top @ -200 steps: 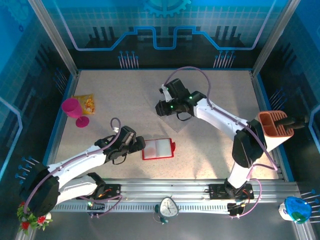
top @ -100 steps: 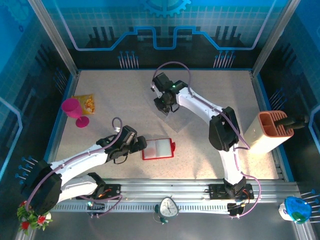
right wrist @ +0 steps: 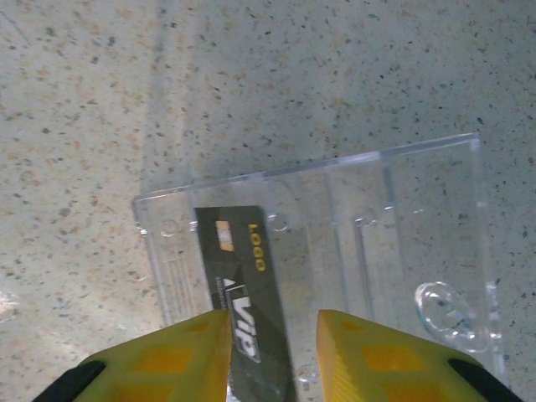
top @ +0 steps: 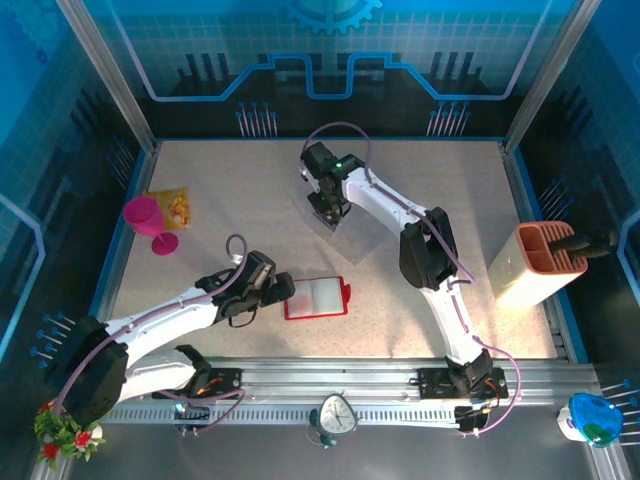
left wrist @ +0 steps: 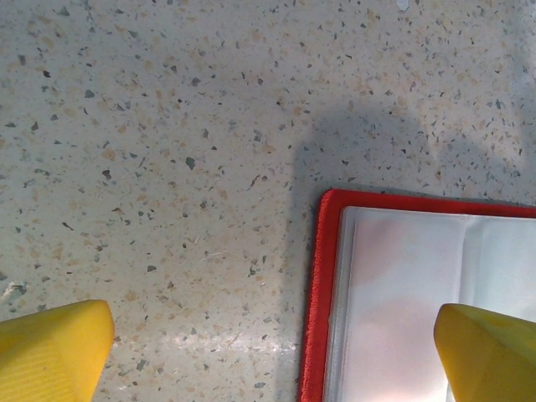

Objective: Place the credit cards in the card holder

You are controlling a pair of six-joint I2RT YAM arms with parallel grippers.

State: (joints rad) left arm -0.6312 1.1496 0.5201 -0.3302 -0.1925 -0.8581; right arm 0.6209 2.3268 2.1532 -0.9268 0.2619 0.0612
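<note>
The card holder (top: 317, 298) lies open near the table's front, a red rim around a pale inside. My left gripper (top: 281, 289) hovers at its left edge. In the left wrist view its fingertips (left wrist: 52, 352) stand far apart and open, over the holder's red edge (left wrist: 322, 285). At mid-table my right gripper (top: 329, 213) points down. In the right wrist view a black credit card (right wrist: 243, 251) with gold and white lettering sits tilted between the narrowed jaws of the right gripper (right wrist: 274, 331). The card lies against the left finger, above a clear plastic sleeve (right wrist: 402, 218).
A pink goblet (top: 148, 222) and a yellow-orange packet (top: 172, 205) stand at the left edge. An orange-brown two-slot rack (top: 540, 262) stands at the right edge. The right arm's elbow (top: 422, 250) juts over mid-table.
The right arm folded its elbow leftward and its gripper came down while the jaws narrowed. The left arm and the card holder stayed put.
</note>
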